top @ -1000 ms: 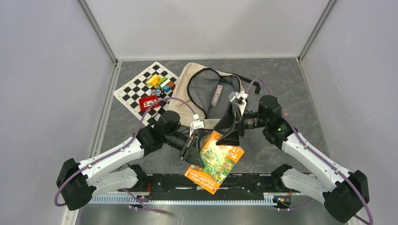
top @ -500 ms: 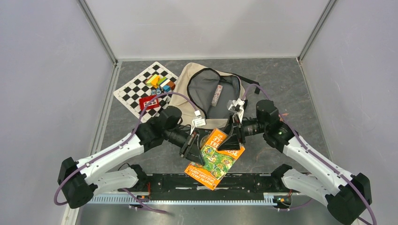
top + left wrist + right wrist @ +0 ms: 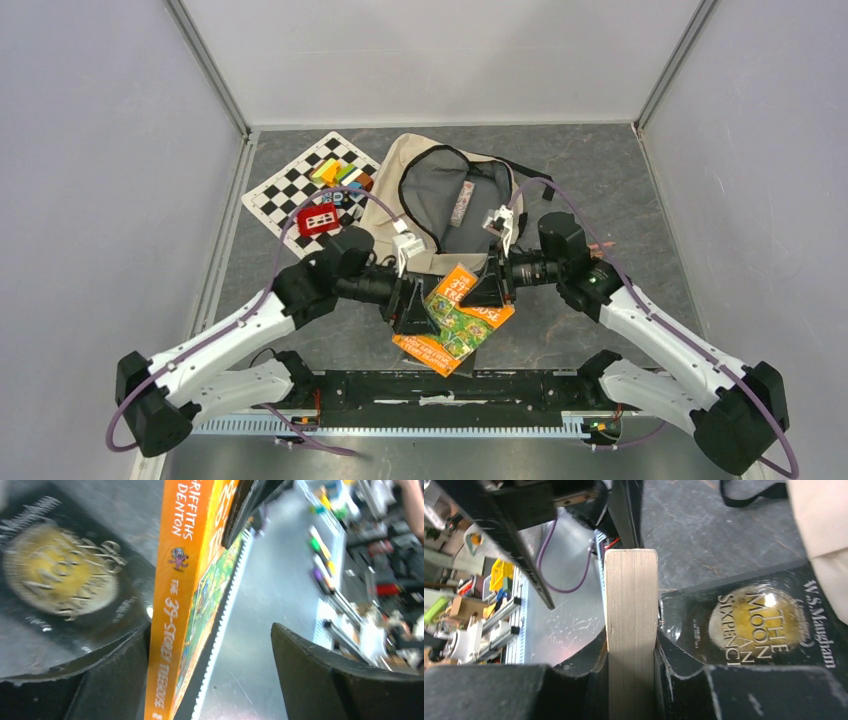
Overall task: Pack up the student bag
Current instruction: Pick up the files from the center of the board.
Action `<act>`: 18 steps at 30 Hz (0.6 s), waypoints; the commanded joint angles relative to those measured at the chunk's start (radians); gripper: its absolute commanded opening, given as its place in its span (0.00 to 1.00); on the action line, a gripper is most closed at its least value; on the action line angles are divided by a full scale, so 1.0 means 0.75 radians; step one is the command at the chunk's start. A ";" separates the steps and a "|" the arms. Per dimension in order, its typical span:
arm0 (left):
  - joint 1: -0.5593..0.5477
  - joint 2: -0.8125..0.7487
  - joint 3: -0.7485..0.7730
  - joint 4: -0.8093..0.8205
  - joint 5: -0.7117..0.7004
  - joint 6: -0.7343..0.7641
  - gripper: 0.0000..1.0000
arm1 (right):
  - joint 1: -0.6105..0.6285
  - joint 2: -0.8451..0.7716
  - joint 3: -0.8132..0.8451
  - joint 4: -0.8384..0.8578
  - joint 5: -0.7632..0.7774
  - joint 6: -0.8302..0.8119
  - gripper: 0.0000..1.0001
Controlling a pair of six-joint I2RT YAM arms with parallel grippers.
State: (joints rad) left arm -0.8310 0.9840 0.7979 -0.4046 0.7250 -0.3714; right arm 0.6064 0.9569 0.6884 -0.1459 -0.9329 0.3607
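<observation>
The student bag (image 3: pixel 440 195), cream canvas with a grey lining, lies unzipped behind both grippers. An orange book (image 3: pixel 455 318) is held on edge in front of it. My right gripper (image 3: pixel 487 292) is shut on the book; in the right wrist view its page edge (image 3: pixel 631 605) is clamped between both fingers (image 3: pixel 574 680). My left gripper (image 3: pixel 412 308) is open around the book's spine (image 3: pixel 170 605). The spine rests against one finger (image 3: pixel 115 680), and the other finger (image 3: pixel 320 675) stands well clear. A black book (image 3: pixel 764 625) lies flat on the table below.
A checkerboard (image 3: pixel 290 190) lies at the back left with coloured blocks (image 3: pixel 340 172) and a red item (image 3: pixel 318 220) on it. A black bag strap (image 3: pixel 749 495) trails on the table. The metal rail (image 3: pixel 400 425) runs along the near edge.
My right gripper has shut on the orange book and my left gripper has opened off it. The book now stands steeper and sits slightly nearer the bag.
</observation>
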 commanded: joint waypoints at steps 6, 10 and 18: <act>0.282 -0.108 0.084 0.027 -0.644 -0.307 1.00 | -0.328 0.141 0.221 -0.022 0.406 0.133 0.00; 0.422 -0.020 0.093 0.187 -0.631 -0.417 1.00 | -0.409 0.193 0.305 -0.014 0.600 0.225 0.00; 0.597 0.345 0.141 0.536 -0.607 -0.542 1.00 | -0.450 0.214 0.377 0.070 0.923 0.426 0.00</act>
State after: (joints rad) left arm -0.4278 1.1389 0.8486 -0.1768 0.2852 -0.6937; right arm 0.2863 1.1259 0.8894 -0.1947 -0.3824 0.5728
